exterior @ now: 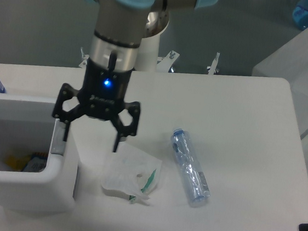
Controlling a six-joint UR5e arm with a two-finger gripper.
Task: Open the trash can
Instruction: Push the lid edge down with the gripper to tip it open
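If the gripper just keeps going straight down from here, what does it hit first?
Likely the trash can: the open gripper straddles its right wall, one finger over the open bin, the other near the plastic bag. Depth is unclear from this single view.

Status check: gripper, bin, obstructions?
Gripper open, empty, above bin's right edge. Large white plastic trash can open, contents visible. Translucent plastic bag lies beside it, not blocking.
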